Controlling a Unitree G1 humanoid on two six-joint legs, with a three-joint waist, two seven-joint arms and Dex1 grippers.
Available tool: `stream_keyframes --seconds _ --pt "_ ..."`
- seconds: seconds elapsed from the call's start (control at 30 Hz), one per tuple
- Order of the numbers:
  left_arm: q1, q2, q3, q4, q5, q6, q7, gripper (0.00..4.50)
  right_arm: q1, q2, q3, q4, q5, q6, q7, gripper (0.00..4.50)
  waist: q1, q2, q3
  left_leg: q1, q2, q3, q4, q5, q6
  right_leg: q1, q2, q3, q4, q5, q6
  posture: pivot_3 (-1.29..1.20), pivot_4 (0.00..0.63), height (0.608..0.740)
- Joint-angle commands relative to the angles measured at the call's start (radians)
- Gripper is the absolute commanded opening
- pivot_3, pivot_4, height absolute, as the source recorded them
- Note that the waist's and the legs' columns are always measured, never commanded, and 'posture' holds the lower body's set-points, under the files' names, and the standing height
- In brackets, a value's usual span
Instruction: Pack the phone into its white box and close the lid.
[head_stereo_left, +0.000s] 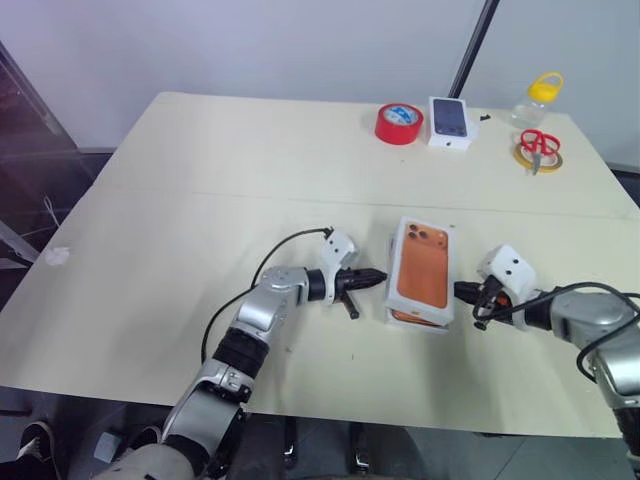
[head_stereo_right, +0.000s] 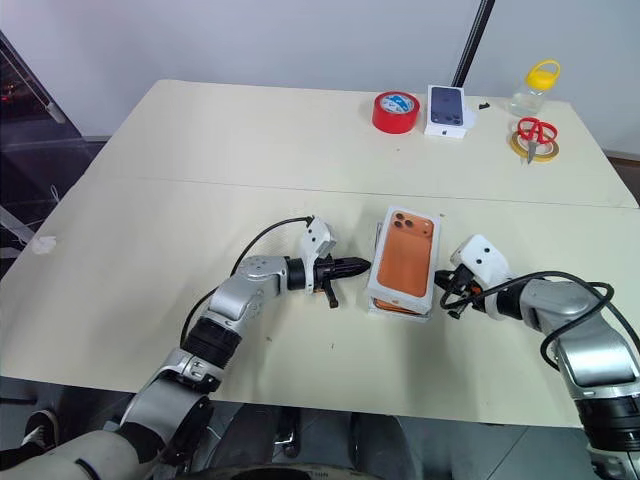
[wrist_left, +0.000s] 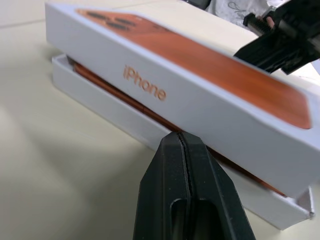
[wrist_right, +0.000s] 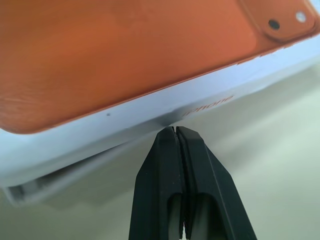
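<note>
Left gripper (head_stereo_left: 372, 279): fingers pressed together, tip just left of the white box (head_stereo_left: 392, 246), apparently to brace it. The lid (head_stereo_left: 421, 264) sits askew on the base, not seated; the phone (wrist_left: 150, 111) shows as an orange edge inside, under the lid. Right gripper (head_stereo_left: 464, 291): fingers pressed together against the lid's right side, likely nudging it square on the worktop (head_stereo_left: 200, 200).

White lid (head_stereo_left: 422, 266) printed with an orange phone sits askew on the box base (wrist_left: 115, 112), phone (wrist_left: 125, 99) edge peeking between.
</note>
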Motion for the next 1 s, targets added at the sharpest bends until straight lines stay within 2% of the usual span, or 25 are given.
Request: stream_keyframes --seconds 0.03,0.3,0.57,0.73,1.0 --pt "-0.018 0.016 0.020 -0.029 -0.020 -0.011 -0.014 0.00 -0.004 -0.021 -0.027 0.011 -0.011 -0.053 0.013 0.06 -0.002 0.000 0.000 0.000 0.000 0.000 0.000 0.000 0.000 0.000 0.000 0.000 0.000 0.000 0.000 0.00 0.150 0.735" --pt "-0.003 0.043 0.024 -0.071 -0.053 0.025 -0.039 0.00 0.014 -0.021 -0.016 -0.022 -0.017 -0.080 0.030 0.06 0.000 0.000 0.000 0.000 0.000 0.000 0.001 0.000 0.000 0.000 0.000 0.000 0.001 0.000 0.000 0.00 0.150 0.735" --pt "-0.130 -0.043 0.100 0.077 -0.052 -0.061 0.090 0.00 -0.049 -0.003 -0.003 0.093 -0.084 -0.105 -0.026 0.06 0.000 0.000 0.000 0.000 0.000 0.000 0.004 0.000 0.000 0.001 0.000 0.000 0.001 0.000 0.000 0.00 0.150 0.735" --pt "-0.162 -0.077 0.077 0.167 -0.035 -0.108 0.059 0.00 -0.086 0.028 0.009 0.118 -0.081 -0.125 -0.032 0.06 -0.001 0.000 0.000 0.000 0.000 0.000 0.003 0.000 0.000 0.001 0.001 0.000 0.001 0.000 0.001 0.00 0.150 0.735" --pt "-0.139 -0.092 0.041 0.165 -0.028 -0.080 0.029 0.00 -0.098 0.049 0.016 0.093 -0.064 -0.117 -0.033 0.06 -0.001 0.000 0.000 0.000 0.000 0.000 0.004 0.000 0.000 0.001 0.001 -0.001 0.001 0.000 0.001 0.00 0.150 0.735"
